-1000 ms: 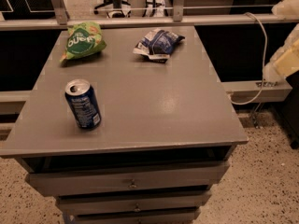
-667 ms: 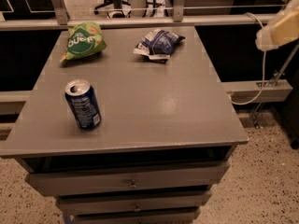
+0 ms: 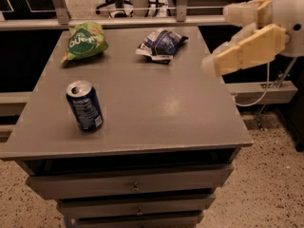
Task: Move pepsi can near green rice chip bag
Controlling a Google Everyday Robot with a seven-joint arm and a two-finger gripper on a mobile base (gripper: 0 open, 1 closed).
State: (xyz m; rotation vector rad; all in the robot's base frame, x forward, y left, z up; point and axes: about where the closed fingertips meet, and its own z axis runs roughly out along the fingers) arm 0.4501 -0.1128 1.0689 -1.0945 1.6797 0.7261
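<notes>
The gripper (image 3: pixel 217 39) hovers at the desk's (image 3: pixel 156 113) right edge, fingers apart; the pepsi can (image 3: pixel 84 105) stands upright well to its left. The green rice chip bag (image 3: pixel 84 42) lies beyond the can.

claw (image 3: pixel 219 39) upper right | cream blocky fingers (image 3: pixel 247 51) | white rounded arm (image 3: pixel 292 13)

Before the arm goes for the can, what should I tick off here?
1. pepsi can upright, front left: ok.
2. green rice chip bag in view, back left: ok.
3. table bare between can and bag: ok.
4. tool at the can: not ok, it hangs over the table's right edge.
5. tool open and empty: ok.
6. blue and white snack bag off the can's route: ok.
</notes>
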